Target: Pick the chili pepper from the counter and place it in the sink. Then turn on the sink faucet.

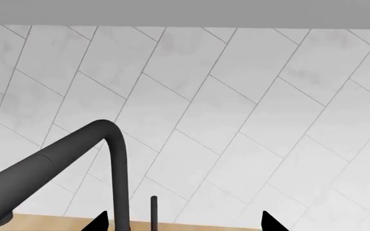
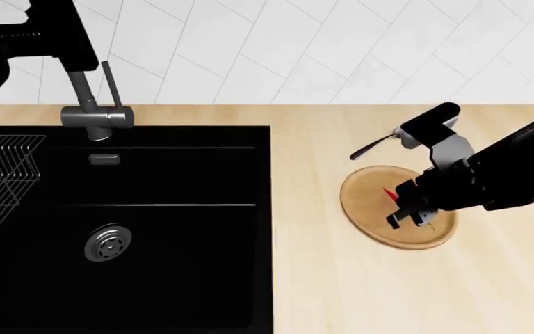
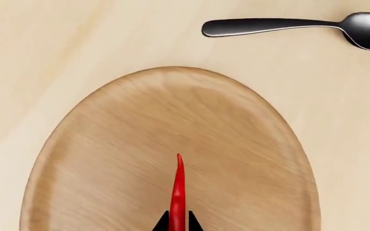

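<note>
Red chili (image 3: 178, 192) is sitting pinched between my right gripper's (image 2: 408, 211) fingertips over the plate (image 3: 108, 159); I'm judging that lifting it sinkward comes next.

A round wooden plate (image 2: 399, 221) lies flat on the light wood worktop, at about four o'clock in the head view. A metal spoon (image 2: 375, 145) lies just beyond it, at the plate's twelve o'clock, apart from its rim. White diagonal wall tiles (image 2: 341, 49) fill the background.

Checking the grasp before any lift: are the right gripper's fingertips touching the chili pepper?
Touching. The right wrist view shows the chili pepper squeezed between the right gripper fingertips, no gap either side.
</note>
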